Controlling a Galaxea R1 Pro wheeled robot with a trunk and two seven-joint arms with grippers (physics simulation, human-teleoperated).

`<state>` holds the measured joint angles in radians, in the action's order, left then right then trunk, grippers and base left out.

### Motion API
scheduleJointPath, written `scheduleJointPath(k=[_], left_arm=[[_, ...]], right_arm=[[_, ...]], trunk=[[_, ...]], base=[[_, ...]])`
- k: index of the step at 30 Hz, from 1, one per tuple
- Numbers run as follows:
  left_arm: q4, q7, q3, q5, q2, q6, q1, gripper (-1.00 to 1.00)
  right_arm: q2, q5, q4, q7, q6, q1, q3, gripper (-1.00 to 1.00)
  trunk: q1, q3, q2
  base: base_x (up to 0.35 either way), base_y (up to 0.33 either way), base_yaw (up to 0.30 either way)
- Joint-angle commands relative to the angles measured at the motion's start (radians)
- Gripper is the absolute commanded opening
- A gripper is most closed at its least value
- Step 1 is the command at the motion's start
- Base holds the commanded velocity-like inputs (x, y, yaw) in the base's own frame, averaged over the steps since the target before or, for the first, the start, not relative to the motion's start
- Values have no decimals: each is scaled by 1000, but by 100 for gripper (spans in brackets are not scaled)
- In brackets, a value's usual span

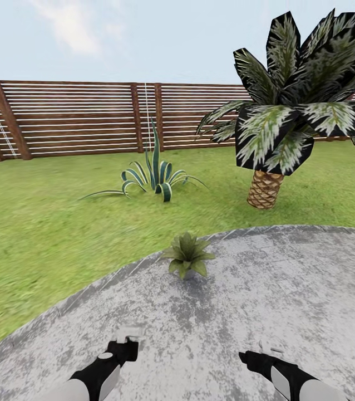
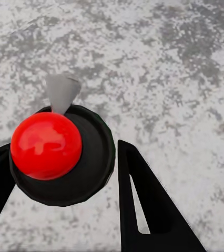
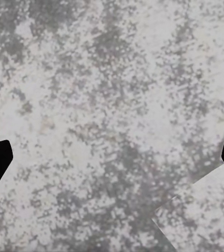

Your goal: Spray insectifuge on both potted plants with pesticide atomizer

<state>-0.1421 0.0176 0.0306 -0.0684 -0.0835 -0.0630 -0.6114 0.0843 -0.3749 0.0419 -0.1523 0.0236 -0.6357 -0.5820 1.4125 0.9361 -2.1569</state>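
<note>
The pesticide atomizer (image 1: 130,333) is a small whitish sprayer sitting in my left gripper (image 1: 124,344), low over the grey paving. In the left wrist view the atomizer (image 2: 59,152) shows as a red knob on a black disc with a grey nozzle, and my left gripper (image 2: 62,149) is shut on it with a dark finger on each side. One potted plant (image 1: 187,255), a low green rosette, stands ahead at the paving's far edge. The other potted plant is out of view. My right gripper (image 1: 266,350) hangs open and holds nothing; in the right wrist view the right gripper (image 3: 112,163) has its fingers far apart.
The round grey paved patch (image 1: 266,289) lies under both arms, with lawn (image 1: 38,245) to the left and beyond. A striped agave (image 1: 154,177) and a big palm (image 1: 289,117) stand behind the plant. The brown slatted fence (image 1: 77,117) closes the back.
</note>
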Motion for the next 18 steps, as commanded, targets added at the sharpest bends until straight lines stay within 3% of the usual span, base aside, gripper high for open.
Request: scheduleJointPath(k=[1,18], left_arm=[[3,2,3,-8,-1,-3,-1,-100],[7,1,3,-7,1,-3,-1,-100]], right_arm=[[0,-9,1,-4,3,0,-9,100],[0,-9,1,-4,3,-1,-9,100]], trunk=[[0,1,0],[0,1,0]], base=[[0,0,0],[0,0,0]])
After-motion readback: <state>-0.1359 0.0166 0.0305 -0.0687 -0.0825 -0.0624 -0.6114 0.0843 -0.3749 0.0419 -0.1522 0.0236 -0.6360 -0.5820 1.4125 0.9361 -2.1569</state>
